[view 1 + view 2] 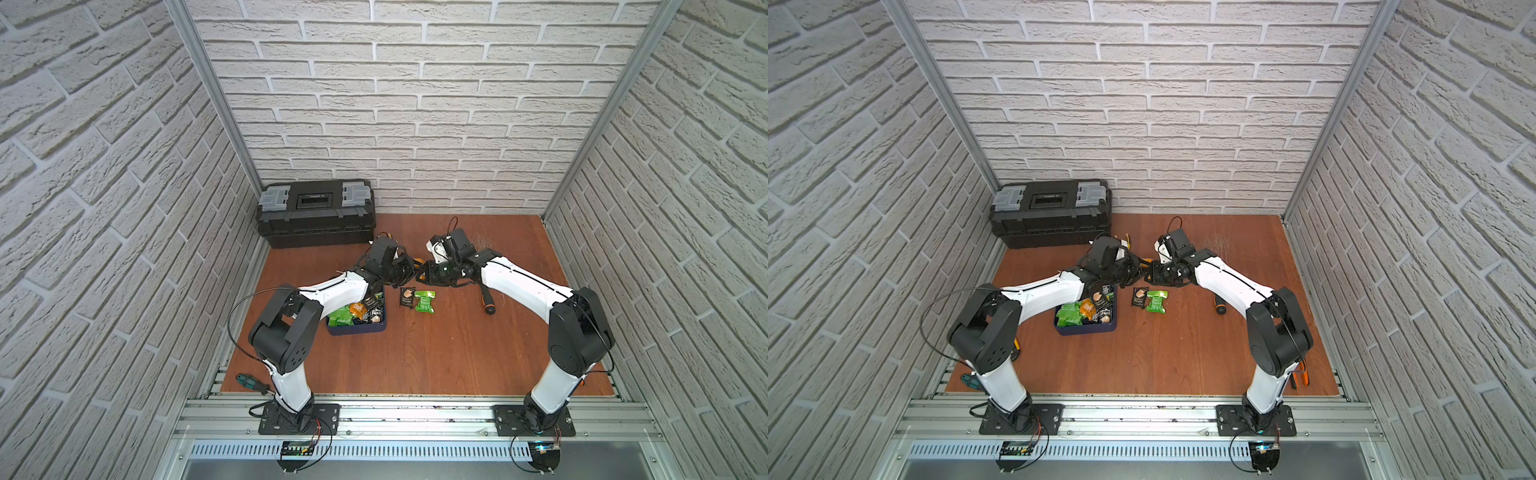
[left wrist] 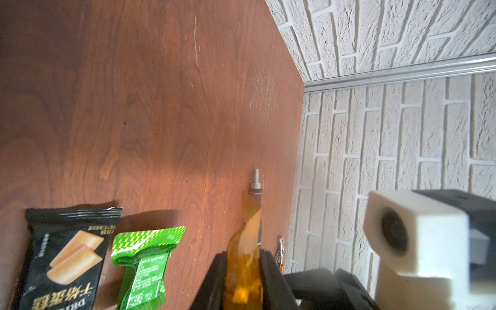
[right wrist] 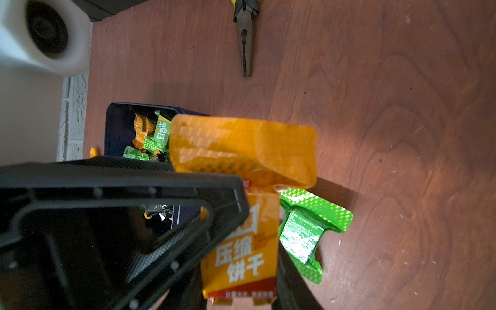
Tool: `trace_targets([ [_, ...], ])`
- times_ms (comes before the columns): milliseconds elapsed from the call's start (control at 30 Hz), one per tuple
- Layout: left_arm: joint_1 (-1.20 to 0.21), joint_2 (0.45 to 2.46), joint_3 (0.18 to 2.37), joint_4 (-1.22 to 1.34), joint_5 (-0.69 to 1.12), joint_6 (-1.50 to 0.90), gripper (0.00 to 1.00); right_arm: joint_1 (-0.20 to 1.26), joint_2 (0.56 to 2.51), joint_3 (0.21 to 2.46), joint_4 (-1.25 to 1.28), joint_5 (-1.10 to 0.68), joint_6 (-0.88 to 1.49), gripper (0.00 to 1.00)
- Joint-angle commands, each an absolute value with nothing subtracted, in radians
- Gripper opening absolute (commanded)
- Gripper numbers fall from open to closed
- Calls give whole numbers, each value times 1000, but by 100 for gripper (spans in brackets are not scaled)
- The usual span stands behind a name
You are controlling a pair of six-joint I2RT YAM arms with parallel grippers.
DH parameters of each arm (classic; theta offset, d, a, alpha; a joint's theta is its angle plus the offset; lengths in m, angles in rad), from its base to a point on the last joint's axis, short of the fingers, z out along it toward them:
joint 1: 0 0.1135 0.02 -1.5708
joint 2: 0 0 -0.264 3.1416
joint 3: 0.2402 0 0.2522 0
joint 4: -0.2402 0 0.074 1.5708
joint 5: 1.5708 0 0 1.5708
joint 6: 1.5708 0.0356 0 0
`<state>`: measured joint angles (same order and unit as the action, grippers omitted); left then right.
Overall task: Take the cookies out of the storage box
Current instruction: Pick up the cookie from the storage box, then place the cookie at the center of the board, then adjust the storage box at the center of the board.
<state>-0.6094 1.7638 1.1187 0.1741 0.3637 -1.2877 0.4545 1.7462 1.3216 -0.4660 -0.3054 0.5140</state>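
Orange cookie packet point(image 3: 241, 150) in the air, between the two grippers and near the storage box point(image 1: 357, 331). Still between the fingers point(image 2: 268, 273) of the left gripper point(image 2: 241, 257), which is opening. Also set between the fingers of the right gripper point(image 3: 261, 222); clamped by them. More cookies point(image 1: 345, 318) heaped in the box. Black packet point(image 1: 407, 297) and green packet point(image 1: 424, 300) side by side on the wooden tabletop point(image 1: 415, 357). Farther out: black-handled screwdriver point(image 1: 487, 301) with orange trim, long-nose pliers point(image 3: 245, 35), black toolbox point(image 1: 316, 212) against the back wall.

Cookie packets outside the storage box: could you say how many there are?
3: black one and green one on the table, orange one between left gripper and right gripper; more may be hidden.
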Motion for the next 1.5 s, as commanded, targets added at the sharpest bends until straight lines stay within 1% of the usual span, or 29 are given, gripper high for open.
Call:
trace_targets([
  [0, -619, 1712, 1107, 159, 368, -1259, 69, 446, 1675, 1272, -424, -231, 500, 31],
  [33, -614, 1706, 1114, 123, 353, -1239, 79, 445, 1659, 1252, -438, -213, 504, 30],
  [67, -606, 1695, 1119, 91, 337, -1219, 84, 444, 1648, 1234, -454, -197, 507, 30],
  [100, -597, 1682, 1123, 55, 314, -1199, 88, 440, 1633, 1212, -476, -176, 509, 30],
  [167, -578, 1641, 1117, -10, 266, -1162, 90, 437, 1603, 1169, -518, -131, 509, 30],
  [233, -557, 1588, 1113, -119, 183, -1125, 89, 437, 1580, 1123, -563, -78, 509, 30],
  [333, -524, 1525, 1130, -331, 57, -1061, 84, 436, 1579, 1068, -593, -45, 523, 30],
  [433, -483, 1481, 1135, -484, -15, -1006, 78, 437, 1595, 1054, -597, -28, 535, 32],
  [533, -442, 1448, 1132, -614, -87, -948, 73, 437, 1625, 1076, -615, -18, 529, 34],
  [633, -389, 1385, 1086, -681, -151, -924, 68, 436, 1665, 1089, -620, -15, 511, 35],
  [733, -295, 1302, 1005, -681, -131, -911, 68, 433, 1700, 1095, -621, -20, 500, 35],
  [800, -219, 1256, 966, -687, -115, -888, 73, 431, 1708, 1097, -623, -32, 497, 36],
  [833, -176, 1235, 942, -681, -102, -872, 78, 429, 1708, 1098, -624, -35, 494, 38],
  [933, -61, 1204, 888, -655, -18, -809, 83, 429, 1702, 1104, -634, -39, 484, 47],
  [1000, -18, 1213, 871, -648, 36, -765, 84, 430, 1690, 1120, -655, -30, 475, 55],
  [1067, -4, 1231, 857, -636, 93, -725, 84, 429, 1667, 1141, -684, -22, 468, 62],
  [1167, -1, 1241, 819, -589, 164, -711, 82, 445, 1626, 1186, -729, -7, 460, 67],
  [1267, 10, 1228, 755, -523, 199, -751, 77, 514, 1617, 1263, -759, -7, 456, 68],
  [1367, 27, 1215, 685, -437, 246, -820, 72, 607, 1663, 1361, -772, -15, 467, 69],
  [1467, 28, 1215, 648, -402, 262, -863, 72, 695, 1735, 1479, -778, -21, 477, 69],
])
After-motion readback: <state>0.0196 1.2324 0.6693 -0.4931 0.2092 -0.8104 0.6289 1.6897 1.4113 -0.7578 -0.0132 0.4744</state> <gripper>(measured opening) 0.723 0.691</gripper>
